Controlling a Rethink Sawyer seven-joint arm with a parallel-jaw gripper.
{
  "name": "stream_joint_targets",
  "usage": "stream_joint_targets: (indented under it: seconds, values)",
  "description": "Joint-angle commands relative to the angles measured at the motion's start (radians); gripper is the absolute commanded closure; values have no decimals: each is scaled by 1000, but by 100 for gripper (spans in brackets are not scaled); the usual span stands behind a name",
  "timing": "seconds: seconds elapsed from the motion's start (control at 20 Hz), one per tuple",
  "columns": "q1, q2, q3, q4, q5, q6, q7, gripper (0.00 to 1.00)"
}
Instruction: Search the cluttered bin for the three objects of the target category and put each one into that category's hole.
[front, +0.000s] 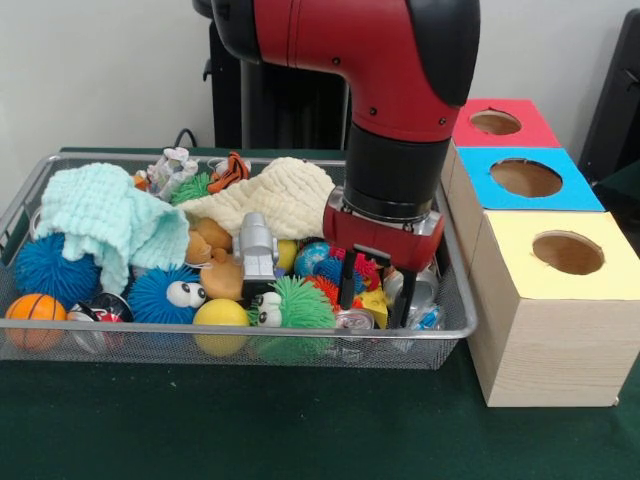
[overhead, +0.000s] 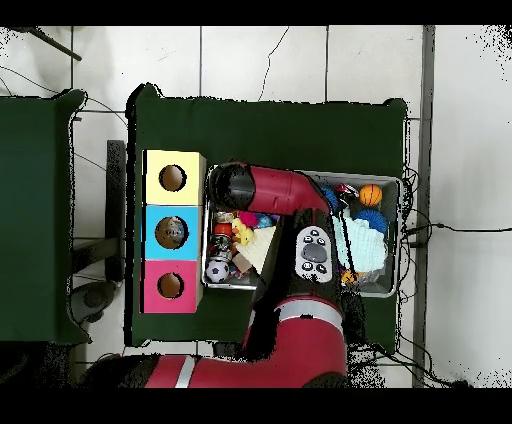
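At the bin's (front: 300, 345) end by the boxes, the gripper (front: 378, 305) hangs open, fingers down. A clear bottle (front: 420, 300) sits just beside them, toward the blue-topped box's hole (front: 526, 177).

My arm (front: 400, 70) is red with black joints; my gripper (front: 378, 302) has a red body and black fingers (front: 346, 285). At right of the front view, pale wood boxes carry red (front: 497, 124), blue (front: 527, 178) and yellow (front: 562, 254) tops, all on a dark green table (front: 200, 430). In the silver mesh bin (front: 250, 340): mint cloth (front: 95, 215), cream cloth (front: 275, 195), orange ball (front: 33, 312), yellow ball (front: 220, 318), blue spiky ball (front: 50, 270), green fuzzy toy (front: 295, 305).
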Motion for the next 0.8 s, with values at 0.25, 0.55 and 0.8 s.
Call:
stream_joint_targets:
  seconds: [0.25,0.55,0.8]
  values:
    - [-9,60,45,134,-14,-57,122,0]
    - [2,59,49,161,-3,-79,142,0]
    - [-4,37,75,174,24,-56,146,0]
